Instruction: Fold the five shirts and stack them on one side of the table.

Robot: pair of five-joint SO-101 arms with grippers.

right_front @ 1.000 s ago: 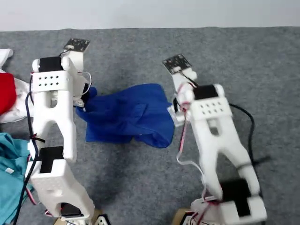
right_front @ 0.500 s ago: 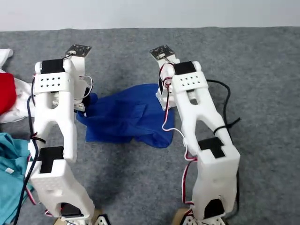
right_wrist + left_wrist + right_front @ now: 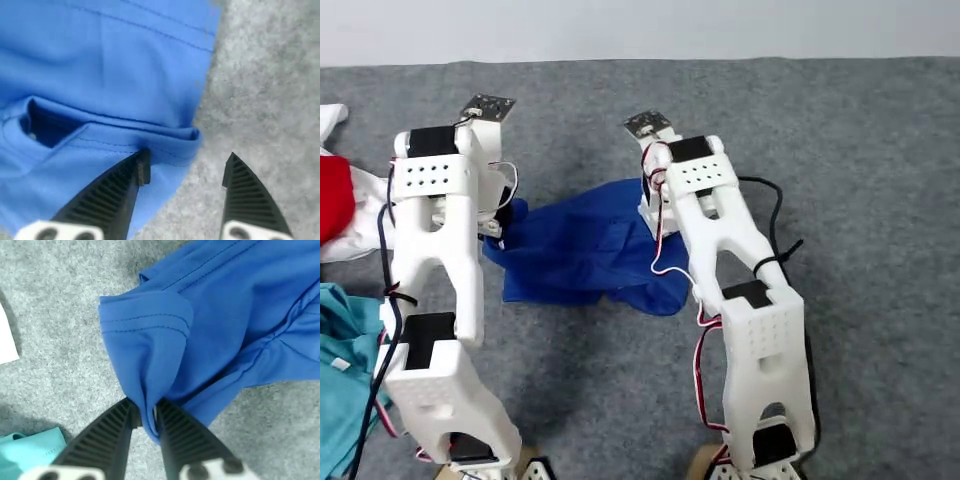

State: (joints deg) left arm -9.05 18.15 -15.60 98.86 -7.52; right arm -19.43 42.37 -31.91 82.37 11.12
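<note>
Blue shirt (image 3: 590, 245), lying rumpled near the middle of the tabletop (image 3: 880, 150) between the two arms, well apart from the red shirt (image 3: 330, 195) and teal shirt (image 3: 340, 330) heaped at the left edge. Pinching a gathered fold at the end nearer that edge in the closed fingers of the left gripper (image 3: 145, 412), probably anchoring it so the cloth can be pulled flat. Holding the right gripper (image 3: 187, 165) with fingers spread wide astride the opposite hem, seemingly lining up a grasp there.
</note>
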